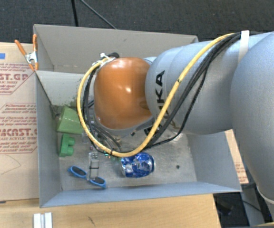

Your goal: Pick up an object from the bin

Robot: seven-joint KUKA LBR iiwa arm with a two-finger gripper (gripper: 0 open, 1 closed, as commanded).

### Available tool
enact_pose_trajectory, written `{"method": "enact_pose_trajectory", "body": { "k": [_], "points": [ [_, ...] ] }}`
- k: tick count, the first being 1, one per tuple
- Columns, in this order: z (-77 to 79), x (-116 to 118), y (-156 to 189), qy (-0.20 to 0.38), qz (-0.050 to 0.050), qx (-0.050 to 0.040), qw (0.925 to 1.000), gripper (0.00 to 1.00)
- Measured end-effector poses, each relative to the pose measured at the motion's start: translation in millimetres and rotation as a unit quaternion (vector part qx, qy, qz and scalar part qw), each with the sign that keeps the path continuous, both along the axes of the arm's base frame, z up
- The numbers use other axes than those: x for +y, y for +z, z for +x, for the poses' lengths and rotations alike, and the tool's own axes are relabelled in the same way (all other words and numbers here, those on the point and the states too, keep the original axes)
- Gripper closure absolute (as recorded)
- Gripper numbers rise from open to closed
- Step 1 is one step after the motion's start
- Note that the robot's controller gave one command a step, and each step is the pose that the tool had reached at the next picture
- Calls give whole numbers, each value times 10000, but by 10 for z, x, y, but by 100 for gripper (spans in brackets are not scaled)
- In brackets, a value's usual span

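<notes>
the gripper [94, 164], its spread impossible to tell, hangs just beside thin blue plastic glasses [87, 176] near the grey metal bin's [50, 175] lower left corner; flat frames may slip free.

The grey metal bin [181, 167] carries a pale green block [70, 120] and a darker green piece [66, 145] along its left wall. Near the front lie a blue spectacle-shaped piece [87, 176] and a shiny blue drink can.

Grey arm [208, 94], orange wrist cover [120, 91], yellow and black cables [81, 106]
</notes>
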State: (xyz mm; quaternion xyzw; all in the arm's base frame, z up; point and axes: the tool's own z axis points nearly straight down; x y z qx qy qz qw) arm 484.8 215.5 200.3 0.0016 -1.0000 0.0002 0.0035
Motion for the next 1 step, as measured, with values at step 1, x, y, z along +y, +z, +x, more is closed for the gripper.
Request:
{"method": "enact_pose_trajectory", "body": {
  "k": [1],
  "points": [
    [-1, -997, -1282, 201, -7, -20, 9998, 0]
  ]
}}
